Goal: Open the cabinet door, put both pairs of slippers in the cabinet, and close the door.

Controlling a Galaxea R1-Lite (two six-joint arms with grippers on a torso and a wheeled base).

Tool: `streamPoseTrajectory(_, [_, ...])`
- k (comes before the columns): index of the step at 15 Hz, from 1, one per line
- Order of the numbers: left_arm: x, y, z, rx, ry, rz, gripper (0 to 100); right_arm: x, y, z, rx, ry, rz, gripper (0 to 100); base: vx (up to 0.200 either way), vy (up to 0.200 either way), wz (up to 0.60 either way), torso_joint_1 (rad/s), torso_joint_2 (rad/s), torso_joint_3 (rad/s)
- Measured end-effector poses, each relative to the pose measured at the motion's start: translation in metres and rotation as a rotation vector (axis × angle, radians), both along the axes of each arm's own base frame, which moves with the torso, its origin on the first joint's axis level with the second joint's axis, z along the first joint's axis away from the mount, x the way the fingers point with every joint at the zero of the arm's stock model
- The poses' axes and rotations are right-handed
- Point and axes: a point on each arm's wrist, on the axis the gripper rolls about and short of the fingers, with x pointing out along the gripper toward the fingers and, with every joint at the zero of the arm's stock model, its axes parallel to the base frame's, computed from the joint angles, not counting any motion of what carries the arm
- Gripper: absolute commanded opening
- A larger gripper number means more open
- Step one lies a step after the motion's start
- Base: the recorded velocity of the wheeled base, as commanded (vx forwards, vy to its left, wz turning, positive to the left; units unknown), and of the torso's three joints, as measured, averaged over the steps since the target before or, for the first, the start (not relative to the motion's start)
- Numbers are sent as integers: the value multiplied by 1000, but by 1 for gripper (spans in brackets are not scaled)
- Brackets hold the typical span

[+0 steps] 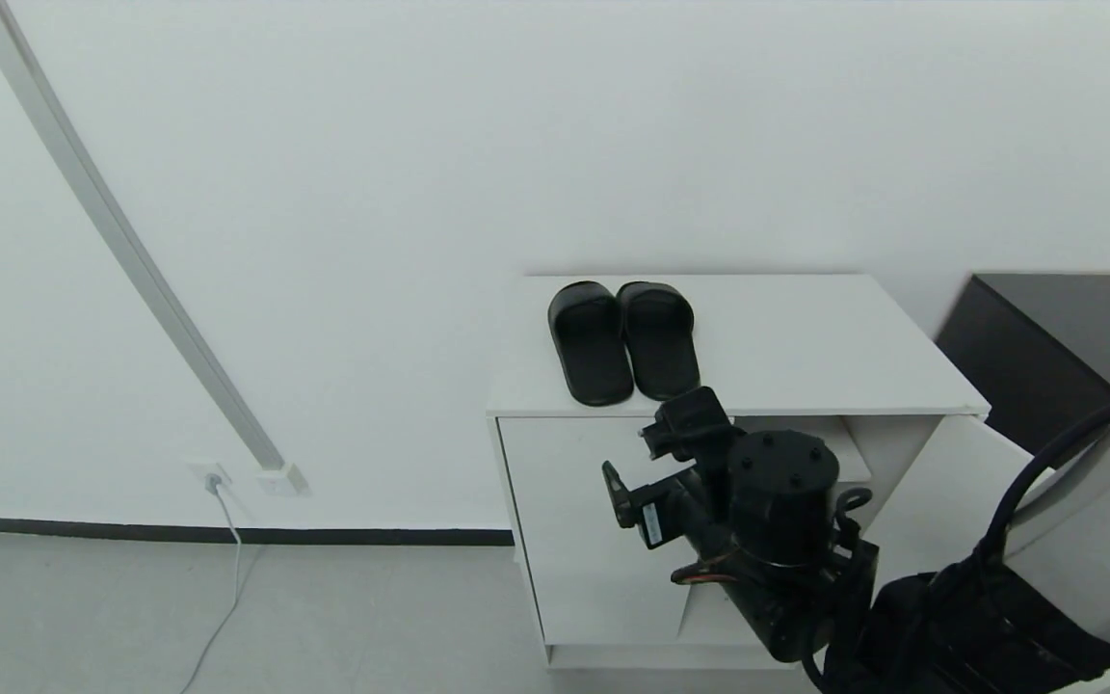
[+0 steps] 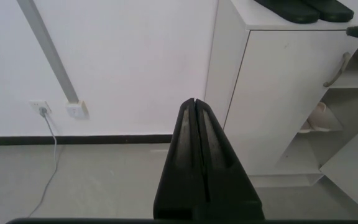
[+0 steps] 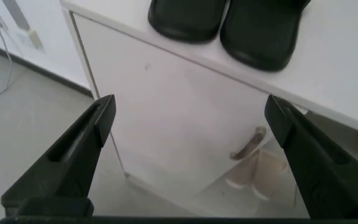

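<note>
Black slippers (image 1: 594, 342) lie on the cabinet top (image 1: 806, 337) just above the spread-open right gripper (image 3: 190, 107)

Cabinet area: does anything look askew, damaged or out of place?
Nothing stands out. The black slippers lie neatly side by side on the cabinet top, a pale pair sits on a shelf inside, and one door stands open. No damage or spill shows.
</note>
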Motion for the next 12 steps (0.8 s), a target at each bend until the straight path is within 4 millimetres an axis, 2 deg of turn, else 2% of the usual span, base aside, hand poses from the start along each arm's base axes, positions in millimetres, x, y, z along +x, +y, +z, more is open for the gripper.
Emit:
streamPoseTrajectory(3, [0, 0, 0, 0, 0, 1, 0, 8, 7, 18, 53, 114, -32, 100, 0, 0, 0, 0, 0, 0])
streamPoseTrajectory(7, [0, 0, 0, 10, 1, 1, 0, 19, 14, 51, 125, 118, -68, 100, 0, 0, 0, 0, 0, 0])
streamPoseTrajectory(12, [0, 0, 0, 12, 2, 1, 0, 27, 18, 50, 130, 107, -111, 100, 0, 0, 0, 0, 0, 0])
